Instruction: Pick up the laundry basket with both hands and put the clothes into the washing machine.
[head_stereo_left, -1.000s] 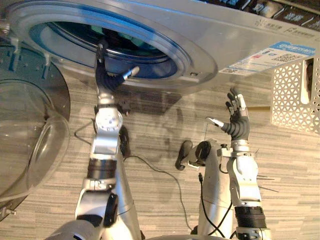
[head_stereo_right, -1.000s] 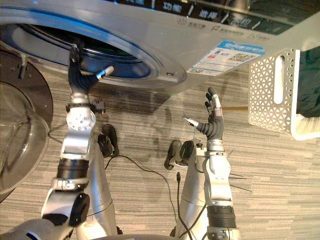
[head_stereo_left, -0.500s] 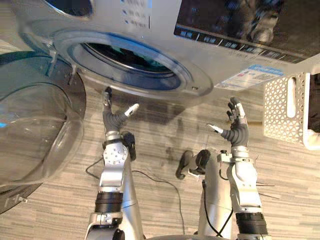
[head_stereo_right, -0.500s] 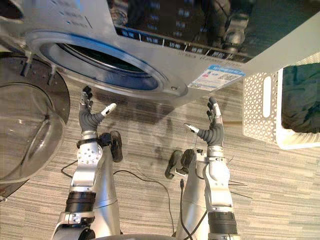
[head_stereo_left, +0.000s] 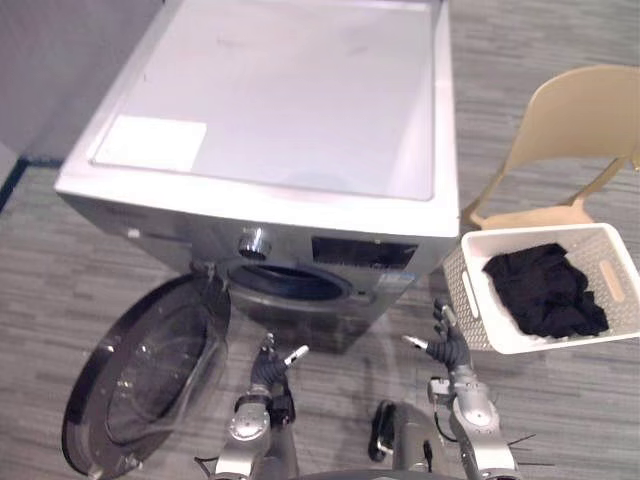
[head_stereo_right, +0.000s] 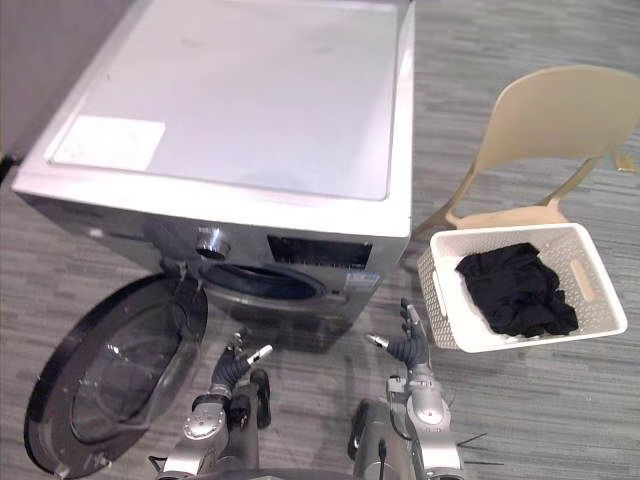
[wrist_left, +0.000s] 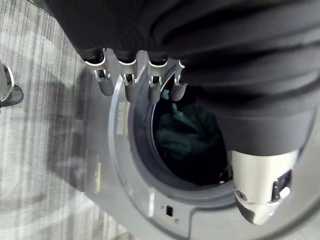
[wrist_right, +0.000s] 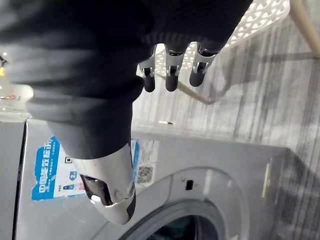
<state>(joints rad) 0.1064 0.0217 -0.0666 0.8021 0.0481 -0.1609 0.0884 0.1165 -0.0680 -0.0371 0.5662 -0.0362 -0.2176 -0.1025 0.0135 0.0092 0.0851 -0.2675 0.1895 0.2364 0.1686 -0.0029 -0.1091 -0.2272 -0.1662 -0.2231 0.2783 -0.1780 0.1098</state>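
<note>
White plastic, the laundry basket (head_stereo_left: 468, 295) stands on a beige chair at the right side of the washing machine (head_stereo_left: 270, 110), and black clothes (head_stereo_left: 545, 290) are heaped inside it. Both hands are empty, with the fingers stretched out: the left hand (head_stereo_left: 266, 368) is raised in front of the drum, next to the open round door (head_stereo_left: 140, 375), and the right hand (head_stereo_left: 448, 350) is near the basket's side but apart from it. Inside the drum lies some dark green cloth (wrist_left: 182, 132).

I'm in a laundry corner: front-loading washing machine (head_stereo_left: 270, 110) ahead, its round door (head_stereo_left: 150, 375) hanging open beside my left hand (head_stereo_left: 270, 362), white laundry basket (head_stereo_left: 465, 295) of dark clothes (head_stereo_left: 545, 290) just past my right hand (head_stereo_left: 447, 347), beige chair (head_stereo_left: 585, 105) under it, grey plank floor (head_stereo_left: 60, 230).
</note>
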